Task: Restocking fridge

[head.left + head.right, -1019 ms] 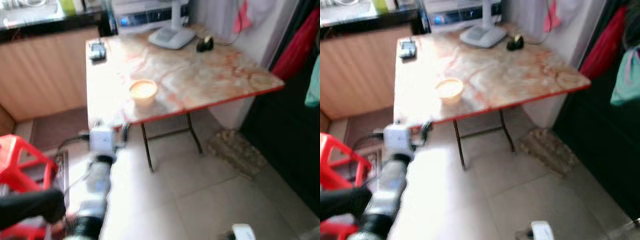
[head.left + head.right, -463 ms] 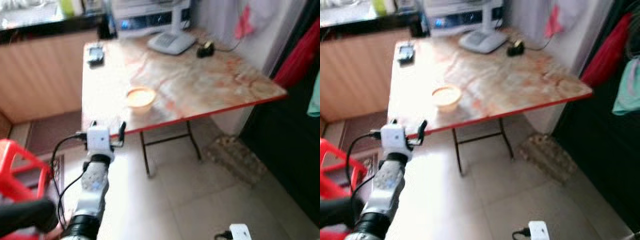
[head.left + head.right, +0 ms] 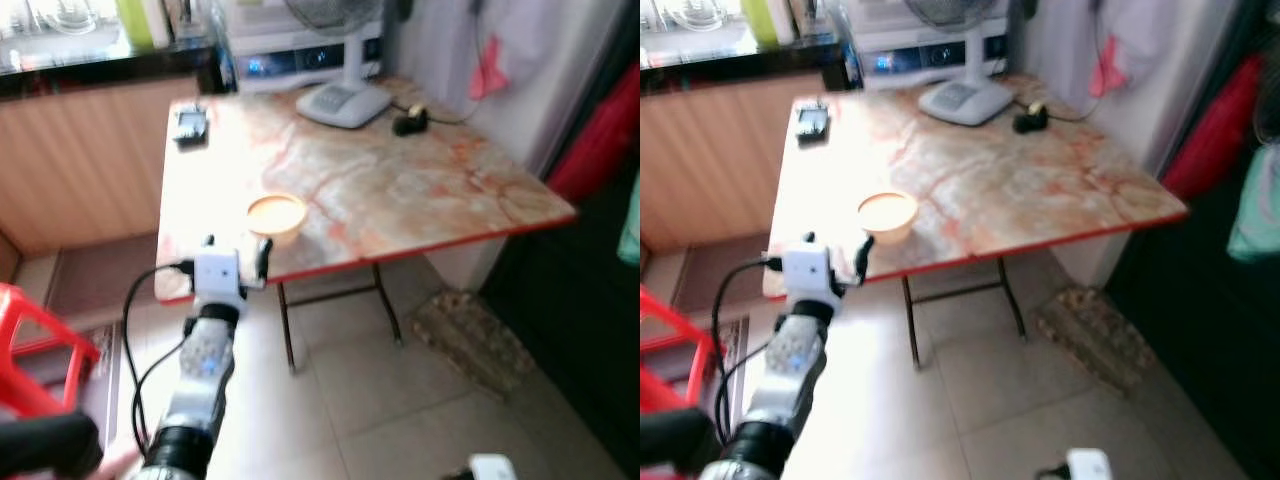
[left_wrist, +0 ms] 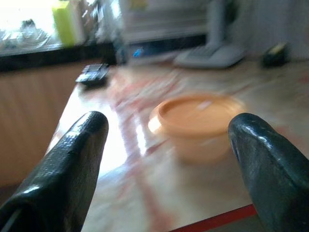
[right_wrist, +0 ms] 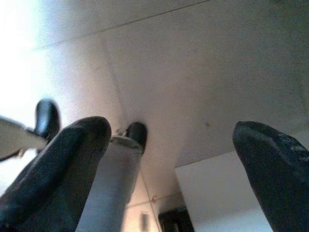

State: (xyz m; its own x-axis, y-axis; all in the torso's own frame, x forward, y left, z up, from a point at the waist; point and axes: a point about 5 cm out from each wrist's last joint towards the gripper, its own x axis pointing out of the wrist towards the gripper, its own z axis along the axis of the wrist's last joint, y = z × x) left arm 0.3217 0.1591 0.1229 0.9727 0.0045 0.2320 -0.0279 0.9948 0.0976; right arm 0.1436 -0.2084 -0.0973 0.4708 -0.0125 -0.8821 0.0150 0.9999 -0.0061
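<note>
The left gripper (image 3: 236,247) is reaching out toward the orange tub (image 3: 277,214), which is sitting with its lid on near the front edge of the tabletop (image 3: 420,180). The gripper's two fingers (image 4: 72,159) are spread wide and holding nothing, and in the left wrist view the tub (image 4: 200,123) is lying between them but further out, so the gripper is apart from it. The step in hand looks like an approach to the tub for a pick-up. The next move is calling for the gripper to travel forward over the red table edge, coming down level with the tub's wall, until the fingers are on either side of it, and only then to close.

The tub is standing close to the front edge, so a push instead of a squeeze could be sliding it about. Behind it the tabletop is open, with a phone (image 3: 190,124), a fan base (image 3: 343,102) and a small dark thing (image 3: 410,123) well apart at the back. A red stool (image 3: 40,350) is standing near the left arm. The right gripper (image 5: 169,159) is hanging over the tiled floor (image 5: 193,72), fingers wide apart and holding nothing.
</note>
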